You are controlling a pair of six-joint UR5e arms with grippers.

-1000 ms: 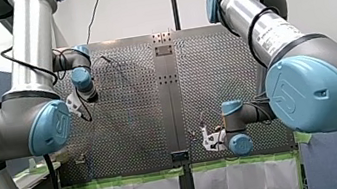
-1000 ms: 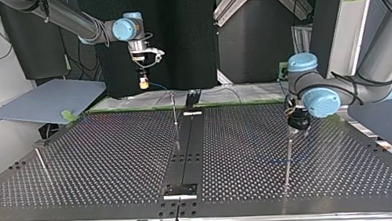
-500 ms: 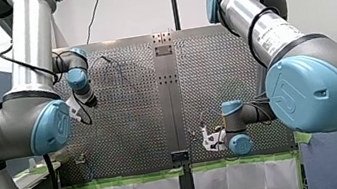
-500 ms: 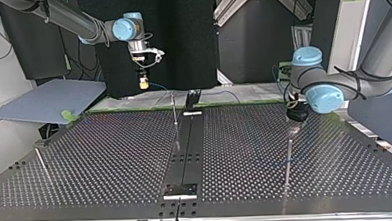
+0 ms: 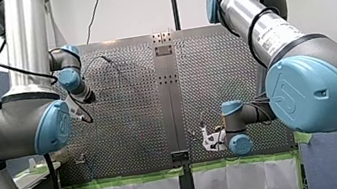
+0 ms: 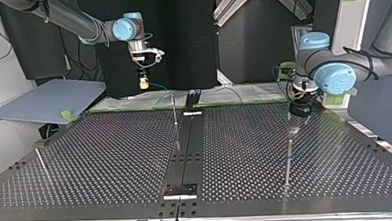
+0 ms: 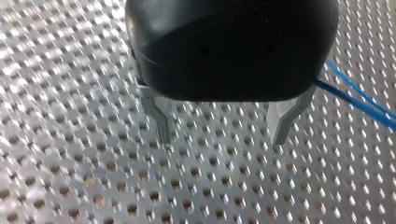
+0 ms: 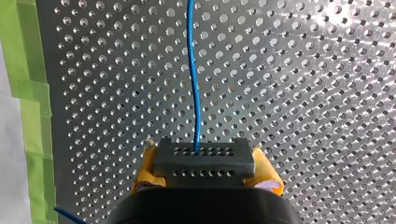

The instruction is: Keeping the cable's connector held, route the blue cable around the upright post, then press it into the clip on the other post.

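Note:
In the right wrist view my right gripper (image 8: pixel 204 156) has its yellow pads (image 8: pixel 268 170) shut on a dark grey connector (image 8: pixel 203 165). The thin blue cable (image 8: pixel 193 79) runs from it straight ahead over the perforated plate. In the top view that gripper (image 6: pixel 144 83) hangs above the table's far edge, behind a thin upright post (image 6: pixel 174 109). My left gripper (image 7: pixel 222 141) stands open, its metal fingers (image 7: pixel 161 122) empty, with the blue cable (image 7: pixel 355 99) beside it. In the top view it (image 6: pixel 300 109) hovers above and behind the clip post (image 6: pixel 289 154).
A third thin post (image 6: pixel 40 158) stands at the top view's left. A black rail (image 6: pixel 188 143) runs down the table's middle. A grey board (image 6: pixel 48 99) lies off the far left corner. Green tape (image 8: pixel 29 93) lines the table edge near my right gripper.
My left arm has drawn back from the clip post, toward the top view's far right. My right gripper has stayed put, holding the connector.

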